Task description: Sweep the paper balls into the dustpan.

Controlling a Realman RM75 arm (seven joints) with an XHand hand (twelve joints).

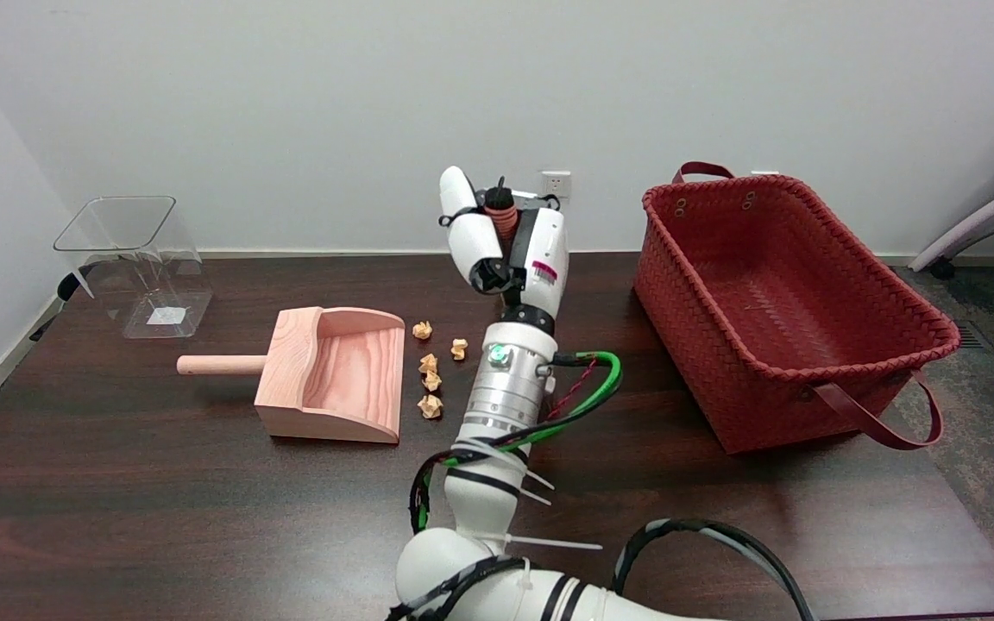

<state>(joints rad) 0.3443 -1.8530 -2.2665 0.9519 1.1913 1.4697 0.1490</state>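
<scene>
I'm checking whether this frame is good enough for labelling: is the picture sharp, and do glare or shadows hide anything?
Head view: evenly lit and sharp; the paper balls and wooden dustpan read clearly. The dark table shows soft sheen with no blown-out glare. The clear container has faint reflections, so its edges are harder to trace. Shadows are soft. The right hand is seen from behind, so its fingers are hard to make out.

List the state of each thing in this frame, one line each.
right hand: raised above the table, whether it grips anything cannot be told
paper balls: loose on the table by the dustpan's open mouth, not yet swept in
dustpan: flat on the table, empty
red basket: upright, empty
clear container: upright, open top
</scene>
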